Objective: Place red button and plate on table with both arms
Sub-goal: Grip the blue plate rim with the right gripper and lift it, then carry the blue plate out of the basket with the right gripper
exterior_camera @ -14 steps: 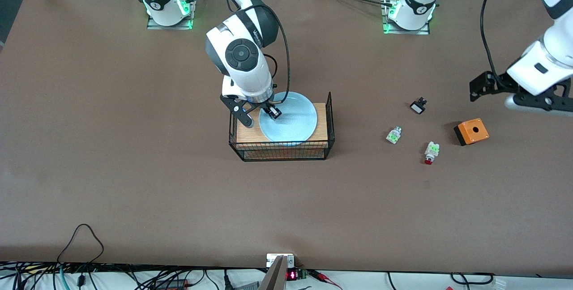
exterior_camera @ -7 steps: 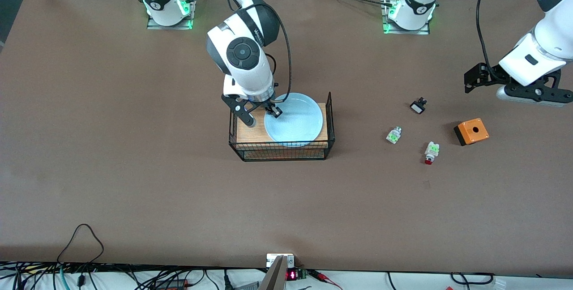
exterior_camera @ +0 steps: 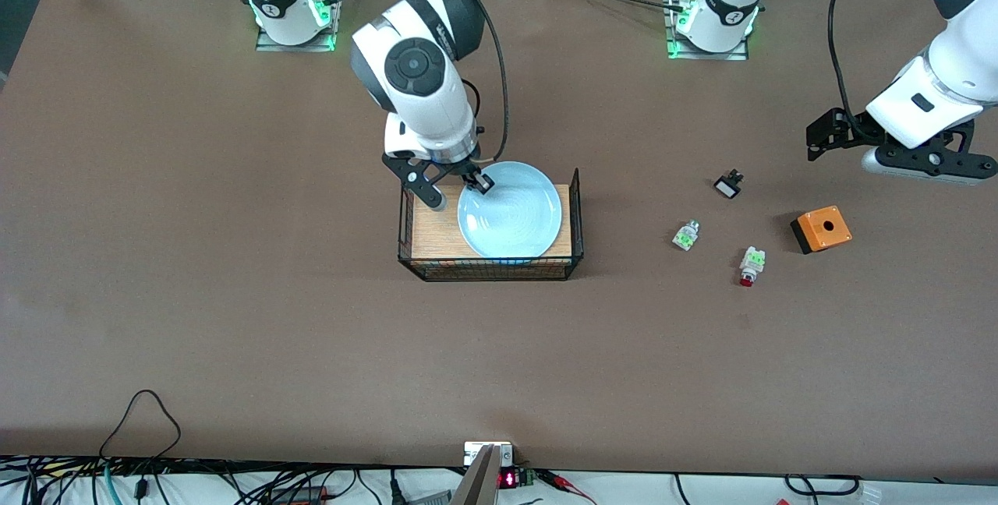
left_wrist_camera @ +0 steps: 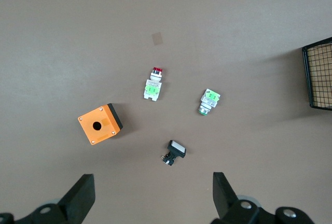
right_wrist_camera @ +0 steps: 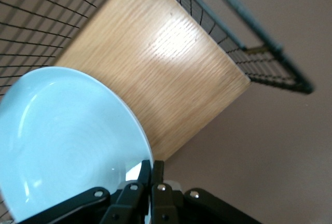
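— Where are your grippers?

— My right gripper [exterior_camera: 460, 187] is clamped on the rim of the round pale-blue plate [exterior_camera: 511, 210], at about ten o'clock on its edge, over the wood-topped black wire basket [exterior_camera: 425, 234]. My left gripper [exterior_camera: 897, 148] hangs with its fingers spread wide over the brown table [exterior_camera: 234, 294], toward the left arm's end.

— And the small parts?

— The tiny white block with a green patch and a red cap [exterior_camera: 750, 265] lies on the table, at seven o'clock from the orange box with a hole [exterior_camera: 821, 229].
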